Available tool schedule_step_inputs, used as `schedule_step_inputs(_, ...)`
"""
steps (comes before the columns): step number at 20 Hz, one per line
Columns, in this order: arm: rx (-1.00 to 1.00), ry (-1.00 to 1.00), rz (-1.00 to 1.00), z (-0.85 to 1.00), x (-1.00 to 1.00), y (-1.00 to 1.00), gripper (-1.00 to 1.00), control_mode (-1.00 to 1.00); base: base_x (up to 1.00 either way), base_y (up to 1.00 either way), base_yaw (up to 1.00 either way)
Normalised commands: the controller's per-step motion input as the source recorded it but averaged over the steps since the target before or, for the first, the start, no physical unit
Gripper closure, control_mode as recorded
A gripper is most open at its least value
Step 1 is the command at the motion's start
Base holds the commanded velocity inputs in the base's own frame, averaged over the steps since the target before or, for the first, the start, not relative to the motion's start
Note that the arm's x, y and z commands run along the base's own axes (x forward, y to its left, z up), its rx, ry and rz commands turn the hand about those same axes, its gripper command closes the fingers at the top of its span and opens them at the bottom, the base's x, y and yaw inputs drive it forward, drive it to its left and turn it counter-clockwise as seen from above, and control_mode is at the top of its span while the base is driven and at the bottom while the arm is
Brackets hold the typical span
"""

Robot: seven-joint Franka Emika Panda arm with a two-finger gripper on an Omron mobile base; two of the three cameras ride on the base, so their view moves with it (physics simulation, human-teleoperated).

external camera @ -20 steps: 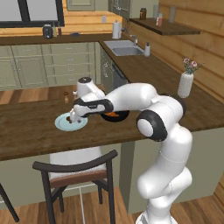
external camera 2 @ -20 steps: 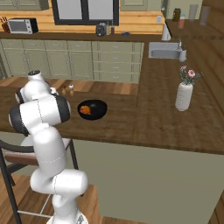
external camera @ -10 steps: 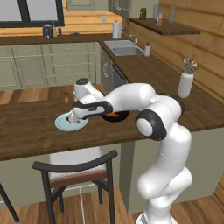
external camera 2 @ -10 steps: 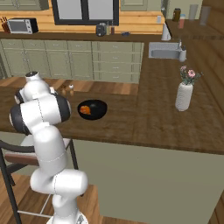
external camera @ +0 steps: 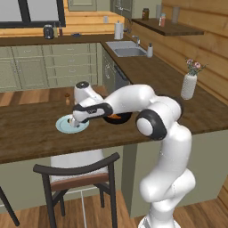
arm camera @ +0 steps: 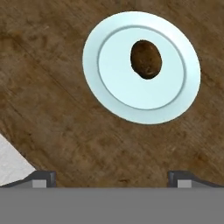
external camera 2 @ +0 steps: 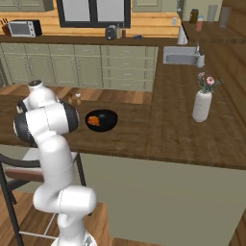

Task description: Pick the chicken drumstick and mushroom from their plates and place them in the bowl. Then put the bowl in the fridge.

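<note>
Pincer (arm camera: 112, 177) poised above pale blue plate (arm camera: 109, 92), tips seen wide apart, nothing held. Mushroom (arm camera: 146, 59) lying on plate, off centre. Chicken drumstick (external camera 2: 94, 120) seen inside black bowl (external camera 2: 108, 124) on wooden counter (external camera 2: 158, 129), just beside plate.

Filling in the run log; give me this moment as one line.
gripper: open, above pale blue plate | mushroom: on plate, not gripped | drumstick: in black bowl | bowl: on counter

Dark brown mushroom (arm camera: 146, 59) on the pale blue plate (arm camera: 113, 96), wooden counter (arm camera: 52, 127) beneath, jaws apart.
</note>
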Motion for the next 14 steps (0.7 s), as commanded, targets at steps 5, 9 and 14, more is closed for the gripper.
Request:
schedule_step_inputs(5,0.00,0.00,0.16,-0.35,0.71,0.00,-1.00,-1.00,0.00,0.00,0.00)
schedule_step_inputs(9,0.00,-0.01,0.11,-0.03,0.86,0.18,-1.00,-1.00,0.00,0.00,0.00)
schedule_step_inputs(14,0.00,0.00,0.06,-0.01,0.47,0.49,-1.00,-1.00,0.00,0.00,0.00)
